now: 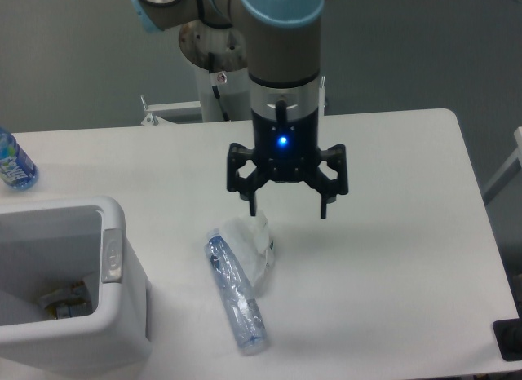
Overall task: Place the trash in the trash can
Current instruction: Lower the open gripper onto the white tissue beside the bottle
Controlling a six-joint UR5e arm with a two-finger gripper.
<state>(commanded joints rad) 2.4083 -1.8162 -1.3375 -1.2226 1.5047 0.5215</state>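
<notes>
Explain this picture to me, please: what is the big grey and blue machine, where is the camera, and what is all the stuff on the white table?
The machine is a robot arm with joints, much like a human arm. At its tip is the end effector, a black two-fingered claw with a blue light; its fingers are spread open and hold nothing. There is only one picture, taken by a fixed camera looking down at the table from the front.

Just below the claw lies a crumpled white wad, and beside it a crushed clear bluish bottle. These are the trash. At the lower left stands the white trash can, with something already at its bottom that is too dim to make out. At the far left edge stands an intact water bottle with a blue label, partly cut off.
</notes>
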